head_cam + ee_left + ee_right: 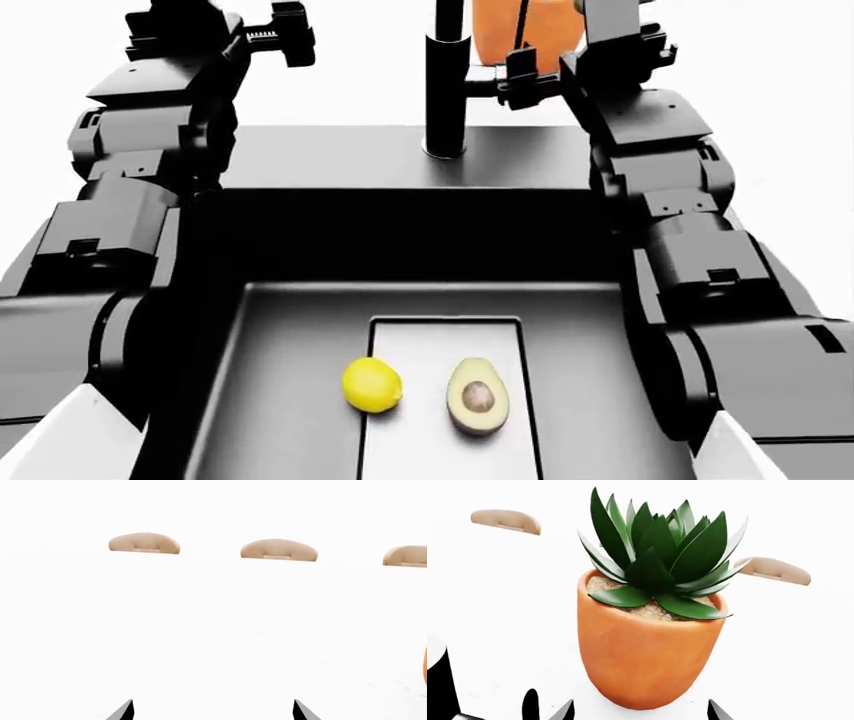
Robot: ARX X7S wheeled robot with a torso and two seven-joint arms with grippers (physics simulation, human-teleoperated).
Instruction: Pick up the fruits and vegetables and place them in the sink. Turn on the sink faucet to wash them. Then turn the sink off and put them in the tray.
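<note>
Down in the sink [267, 340], the lemon [371, 385] and the halved avocado [477, 396] lie side by side on the rectangular drain plate [447, 345], close together but not touching, the lemon toward the robot's left. The avocado rests cut face up, pit showing, its long axis running away from the robot with the narrower end pointing toward the faucet [446, 80]; the lemon looks nearly round from above, only slightly longer along the same direction. The faucet stands upright on the dark rim behind the basin, between the two raised arms. The right tool [637, 707] hangs beside the faucet, facing an orange pot [647, 650] with a spiky green plant [657, 555]; its fingertips stand spread with nothing between them. The left tool [213, 712] is held up on the other side, well clear of the fruit, its two dark tips likewise apart and empty, looking at a white surface with tan rounded shapes [144, 543].
</note>
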